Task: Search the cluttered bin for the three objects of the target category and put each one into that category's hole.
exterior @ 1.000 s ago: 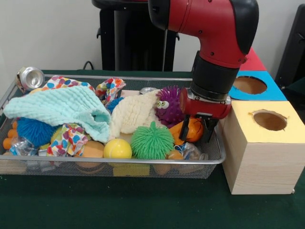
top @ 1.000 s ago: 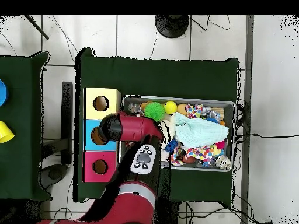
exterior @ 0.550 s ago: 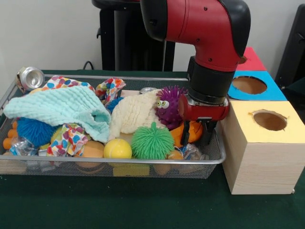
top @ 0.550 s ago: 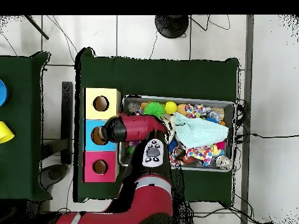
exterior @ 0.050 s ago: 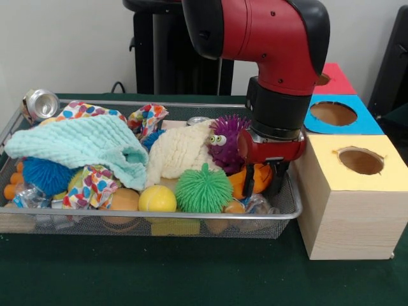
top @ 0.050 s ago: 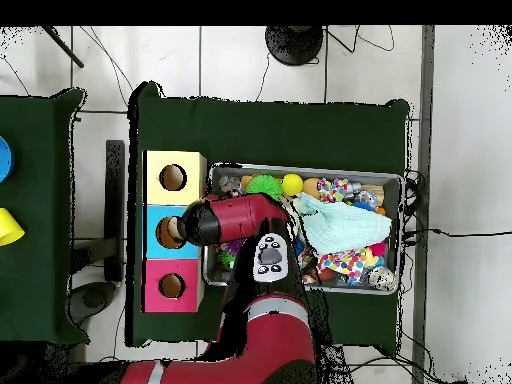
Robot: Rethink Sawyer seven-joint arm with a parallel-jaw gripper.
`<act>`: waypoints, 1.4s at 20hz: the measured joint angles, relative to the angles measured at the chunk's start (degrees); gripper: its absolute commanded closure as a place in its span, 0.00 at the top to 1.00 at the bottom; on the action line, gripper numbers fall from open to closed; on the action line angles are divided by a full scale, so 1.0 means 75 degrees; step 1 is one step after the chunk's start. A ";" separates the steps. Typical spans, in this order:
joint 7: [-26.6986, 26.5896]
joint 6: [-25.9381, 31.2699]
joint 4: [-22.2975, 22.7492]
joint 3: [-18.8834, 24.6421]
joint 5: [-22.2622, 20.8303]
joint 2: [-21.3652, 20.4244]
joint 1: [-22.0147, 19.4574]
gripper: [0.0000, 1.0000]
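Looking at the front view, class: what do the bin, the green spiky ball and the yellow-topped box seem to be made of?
Bin: metal wire mesh with a shiny rim.
Green spiky ball: likely soft rubber, judging by its thin floppy-looking spikes.
Yellow-topped box: pale wood with visible grain, its top matte yellow.

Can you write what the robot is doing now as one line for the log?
phase: grasping in bin | gripper: down around orange toy | beside: purple spiky toy | boxes: yellow box nearest

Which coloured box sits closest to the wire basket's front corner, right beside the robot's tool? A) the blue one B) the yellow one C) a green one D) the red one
B: the yellow box stands against the wire basket by the tool; blue box and red box lie behind.
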 measured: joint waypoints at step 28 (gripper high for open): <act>0.0000 0.0715 -0.0899 0.0232 -0.1202 0.0451 0.0040 1.00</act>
